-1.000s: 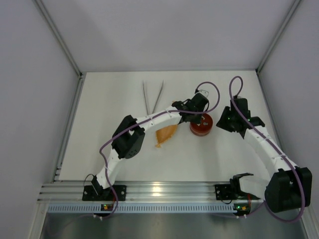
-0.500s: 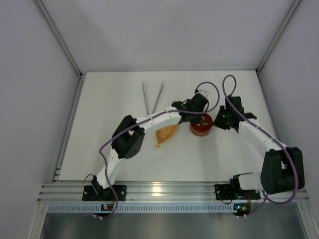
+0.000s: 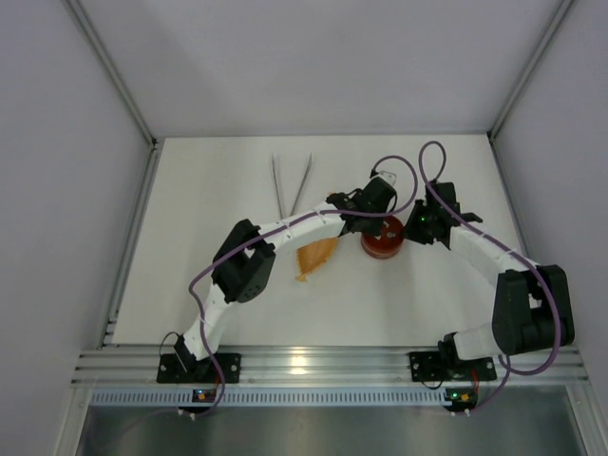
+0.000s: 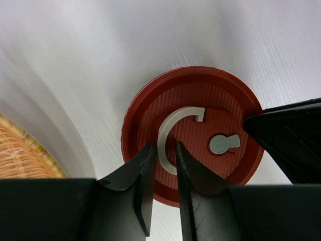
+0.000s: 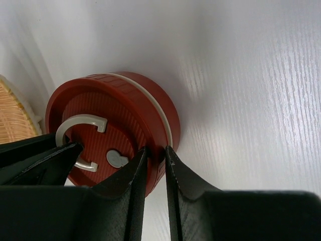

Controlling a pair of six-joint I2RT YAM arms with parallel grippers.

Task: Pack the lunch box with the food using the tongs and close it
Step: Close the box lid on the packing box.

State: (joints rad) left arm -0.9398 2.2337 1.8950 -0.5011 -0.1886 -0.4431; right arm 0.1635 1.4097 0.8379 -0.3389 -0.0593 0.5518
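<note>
The lunch box [image 3: 383,241] stands right of the table's middle with its red lid [image 4: 200,125] on. My left gripper [image 4: 164,150] reaches it from the left, its jaws pinching the lid's white curved handle [image 4: 166,131]. My right gripper [image 5: 155,153] comes from the right and is shut on the lid's rim [image 5: 156,113]; it shows as a dark block [image 4: 293,138] in the left wrist view. The silver tongs [image 3: 290,185] lie in a V on the table behind, apart from both grippers. No food is in view.
An orange woven leaf-shaped tray [image 3: 316,256] lies just left of the lunch box, under the left forearm; its edge shows in both wrist views [image 4: 22,150] [image 5: 12,118]. Grey walls enclose the white table on three sides.
The right arm has swung left to the lunch box and its jaws have closed on the lid's rim. The left gripper has stayed on the handle.
</note>
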